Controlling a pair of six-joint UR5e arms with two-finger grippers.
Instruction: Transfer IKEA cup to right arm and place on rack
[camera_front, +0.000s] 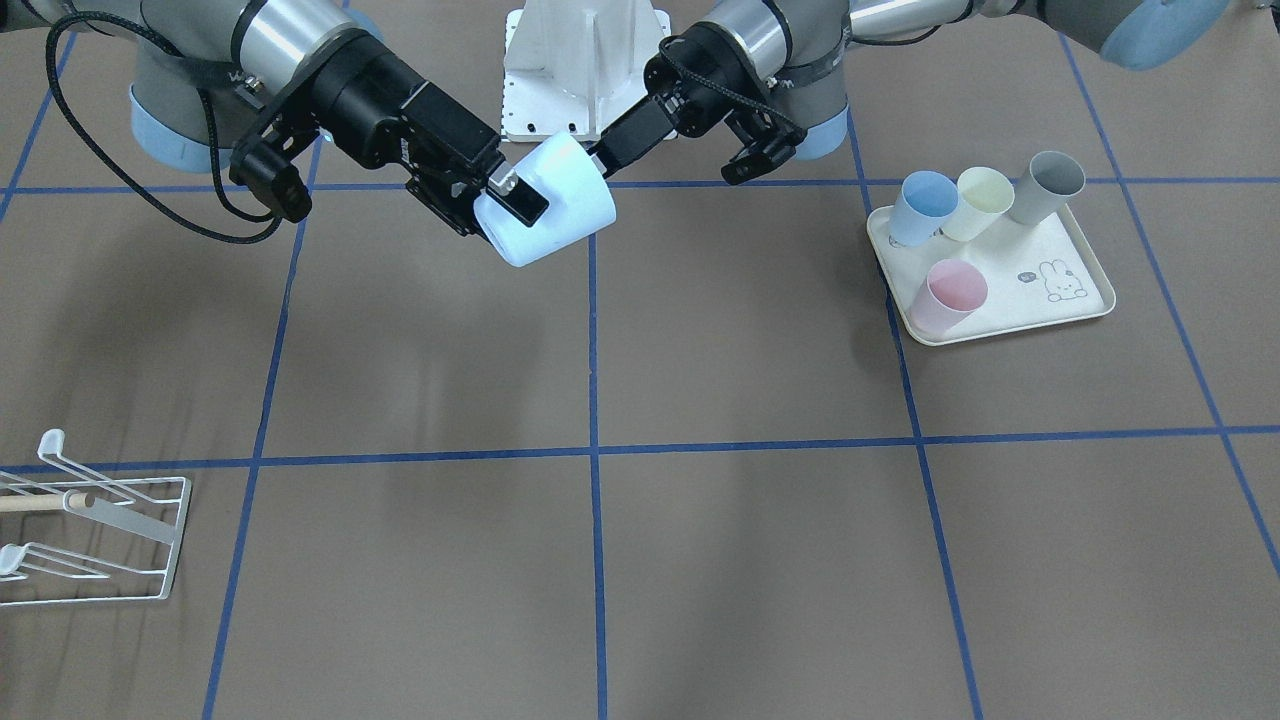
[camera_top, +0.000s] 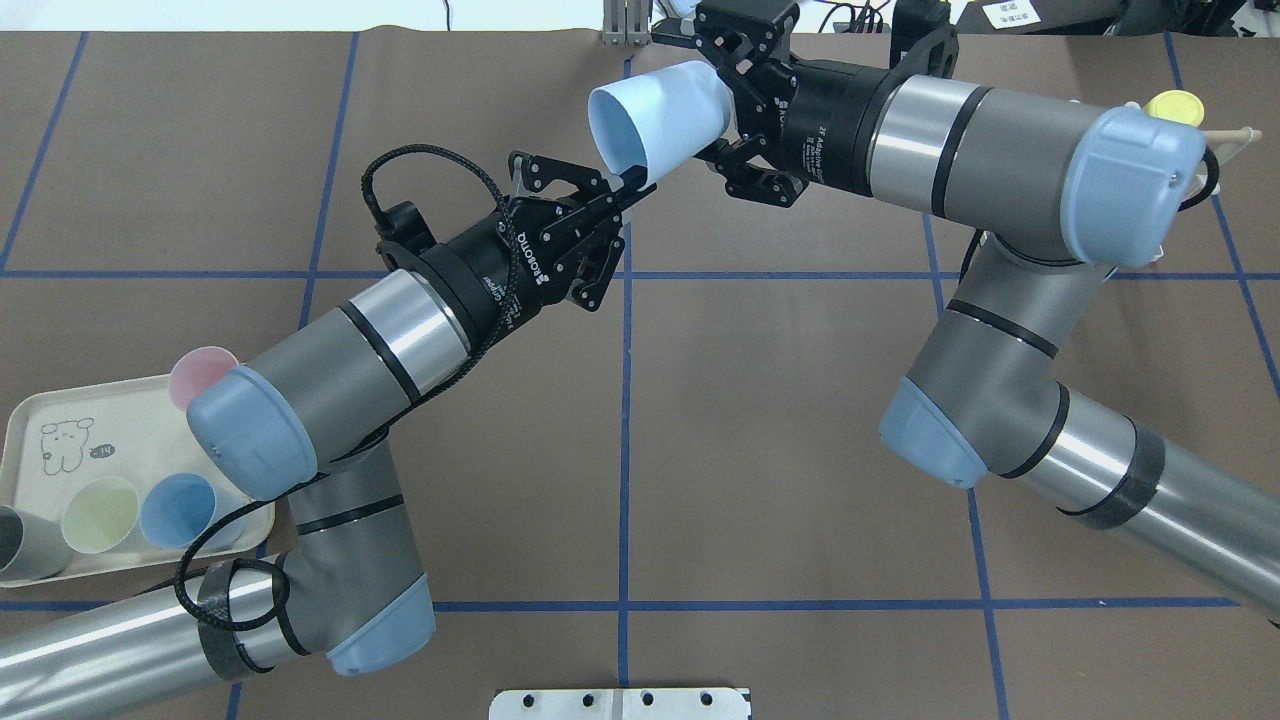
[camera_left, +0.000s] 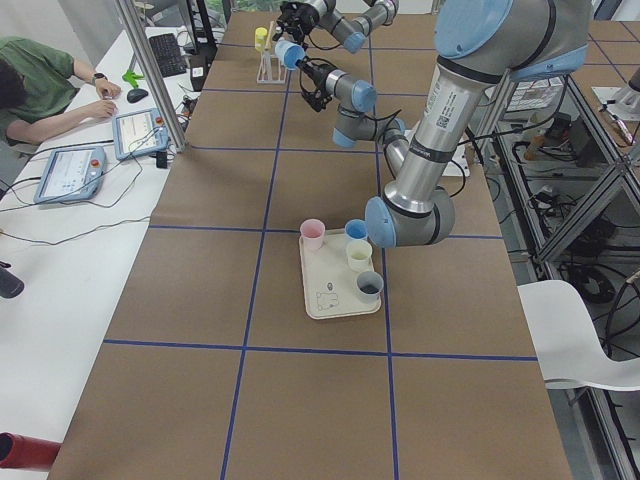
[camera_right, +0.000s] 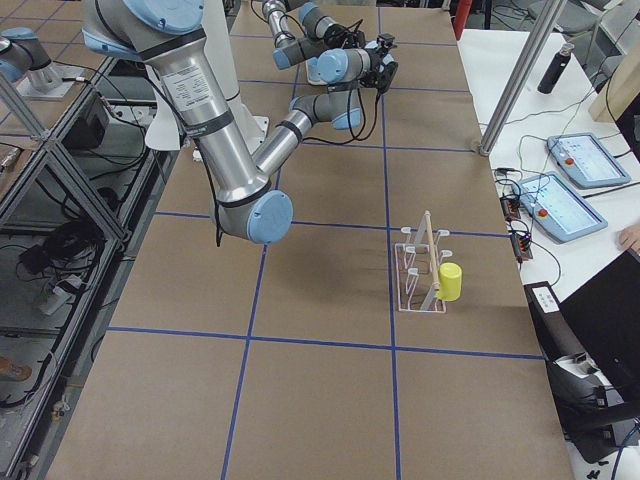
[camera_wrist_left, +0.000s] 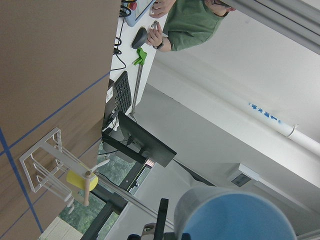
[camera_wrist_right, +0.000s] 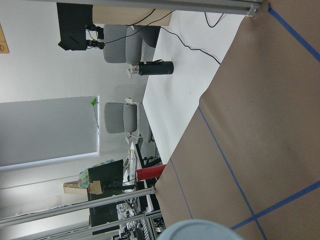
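Note:
The light blue IKEA cup (camera_front: 560, 205) hangs on its side above the table's robot-side middle. My right gripper (camera_front: 505, 205) is open at its base end, with one finger pad lying over the cup's outer wall. In the overhead view the cup (camera_top: 655, 115) points its mouth at my left gripper (camera_top: 620, 230). That gripper is shut on the cup's rim. The white wire rack (camera_front: 100, 525) with its wooden dowel stands far off on my right side. It also shows in the exterior right view (camera_right: 420, 270), with a yellow cup (camera_right: 450, 282) hung on it.
A cream rabbit-print tray (camera_front: 1000, 305) on my left side holds blue, yellow, grey and pink cups. In the overhead view this tray (camera_top: 130, 420) lies under my left arm's elbow. An operator (camera_left: 30, 80) sits at a side table with control tablets.

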